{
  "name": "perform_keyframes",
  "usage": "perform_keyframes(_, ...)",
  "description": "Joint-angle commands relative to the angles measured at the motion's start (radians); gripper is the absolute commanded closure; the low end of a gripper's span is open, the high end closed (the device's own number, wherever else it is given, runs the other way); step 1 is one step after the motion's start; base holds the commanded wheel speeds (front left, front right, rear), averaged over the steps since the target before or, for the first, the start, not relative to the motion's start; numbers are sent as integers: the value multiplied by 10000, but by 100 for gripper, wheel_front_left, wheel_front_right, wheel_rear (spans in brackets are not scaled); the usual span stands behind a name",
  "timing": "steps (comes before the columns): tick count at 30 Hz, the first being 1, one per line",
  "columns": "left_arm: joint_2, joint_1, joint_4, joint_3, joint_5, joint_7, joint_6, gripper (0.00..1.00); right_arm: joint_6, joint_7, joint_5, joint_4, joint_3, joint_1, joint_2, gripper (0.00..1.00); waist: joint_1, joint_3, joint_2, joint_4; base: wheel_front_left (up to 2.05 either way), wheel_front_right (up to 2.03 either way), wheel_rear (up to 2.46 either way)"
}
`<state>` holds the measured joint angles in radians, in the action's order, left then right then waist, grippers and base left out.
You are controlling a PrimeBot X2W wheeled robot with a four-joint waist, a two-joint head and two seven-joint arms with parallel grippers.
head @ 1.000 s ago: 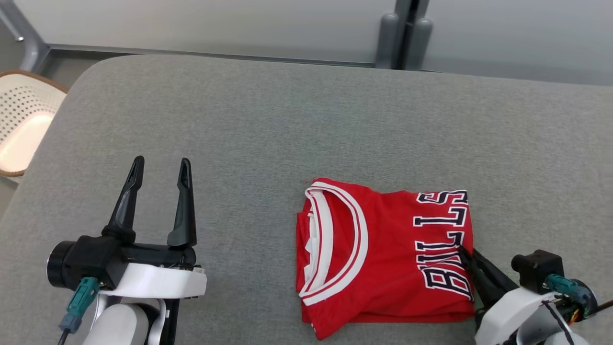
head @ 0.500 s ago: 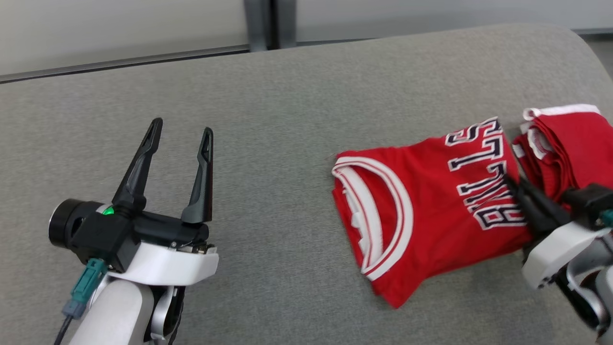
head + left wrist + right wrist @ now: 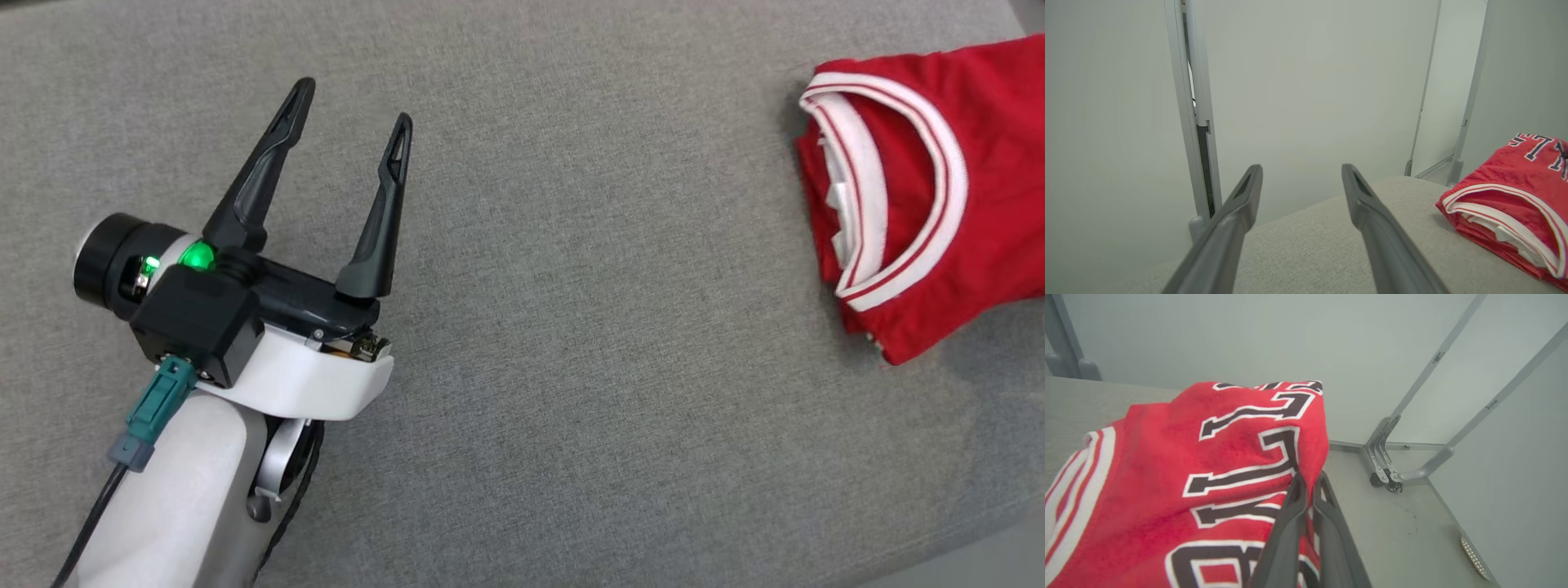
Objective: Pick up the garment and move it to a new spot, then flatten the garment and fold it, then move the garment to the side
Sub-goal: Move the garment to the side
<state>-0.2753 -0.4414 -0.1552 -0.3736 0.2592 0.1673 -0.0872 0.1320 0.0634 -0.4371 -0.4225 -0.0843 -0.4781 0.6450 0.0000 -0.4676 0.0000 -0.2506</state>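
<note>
The garment (image 3: 1004,237) is bright red, at about 2 o'clock in the head view. Its collar (image 3: 947,180) is a broad white band carrying thin red stripes. In the right wrist view its block letters (image 3: 1241,473) are dark navy, close to black, each outlined in white. The bench (image 3: 571,245) is a flat mid-grey with a fine woven fleck. At 8 o'clock in the head view, the left gripper (image 3: 353,102) has black fingers on a black body, with a white shell (image 3: 302,380) behind it, a glowing green light (image 3: 194,255) and a teal connector (image 3: 159,400). The right gripper (image 3: 1309,477) is dark grey. The walls (image 3: 1310,81) are pale grey-green.
</note>
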Motion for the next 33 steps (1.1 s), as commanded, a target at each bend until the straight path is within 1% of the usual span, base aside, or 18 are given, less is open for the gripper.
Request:
perform_keyframes(1, -85, -272, -33, -19, -70, -45, 89, 0, -24, 174, -83, -341, 52, -272, -25, 100, 0, -545, 0, -98, 0, 0, 0)
perform_keyframes(5, -150, -665, -32, -48, -138, -194, 156, 0, -24, 550, -518, -1600, 20, -879, -163, 100, 0, -1050, 0, 29, 0, 0, 0)
perform_keyframes(6, -165, -698, -9, -55, -139, -194, 167, 0, -24, 608, -502, -1975, -48, -957, -222, 79, 0, -1110, 0, 49, 0, 0, 0)
perform_keyframes(7, -180, -736, 18, -40, -152, -209, 156, 0, -24, 813, -539, -2292, -79, -1066, -309, 16, 0, -1164, 0, 60, 0, 0, 0)
perform_keyframes(8, -204, -749, 36, -18, -145, -193, 144, 0, -24, 1031, -496, -2591, -93, -1232, -364, 0, 0, -1186, 0, 46, 0, 0, 0)
perform_keyframes(11, -278, -668, 104, 5, -129, -189, 110, 0, -24, 1506, -323, -3377, -289, -1475, -577, 0, 0, -1147, 0, -11, 0, 0, 0)
perform_keyframes(13, -334, -501, 204, 56, -80, -143, 59, 0, -24, 1772, -174, -3753, -207, -1523, -681, 0, 0, -982, 0, -59, 0, 0, 0)
perform_keyframes(16, -345, -161, 369, 159, 91, -14, -10, 0, -24, 1972, -139, -3749, -60, -1188, -963, 0, 0, -551, 0, -81, 0, 0, 0)
perform_keyframes(17, -316, -56, 418, 177, 151, 58, -46, 0, -24, 2007, -148, -3552, -36, -1012, -1069, 0, 0, -382, 0, -64, 0, 0, 0)
perform_keyframes(19, -291, 279, 546, 259, 288, 152, -133, 0, -24, 2018, -29, -2719, 206, -697, -1237, 0, 0, -35, 0, -38, 0, 0, 0)
perform_keyframes(22, -141, 829, 715, 410, 671, 309, -236, 0, -24, 2011, 155, -1404, 516, 250, -1807, 0, 0, 515, 0, 54, 0, 0, 0)
perform_keyframes(24, -114, 1107, 854, 477, 794, 444, -271, 0, -24, 2013, 337, -541, 706, 827, -2041, 0, 0, 850, 0, 232, 0, 0, 0)
perform_keyframes(25, -114, 1107, 854, 477, 794, 444, -271, 0, -24, 2013, 337, -541, 706, 827, -2041, 0, 0, 850, 0, 232, 0, 0, 0)
perform_keyframes(28, 14, 1587, 1079, 624, 1059, 629, -332, 0, -24, 2016, 653, 611, 582, 1604, -2521, 0, 0, 1350, 0, 529, 0, 0, 0)
perform_keyframes(29, 98, 1876, 1209, 731, 1222, 709, -391, 0, -24, 1914, 879, 1331, 522, 2043, -2797, 0, 0, 1637, 0, 756, 0, 0, 0)
perform_keyframes(33, 170, 2381, 1441, 976, 1368, 819, -576, 0, -24, 1309, 1271, 2685, 523, 2812, -3332, 0, 0, 2199, 0, 1336, 0, 0, 0)
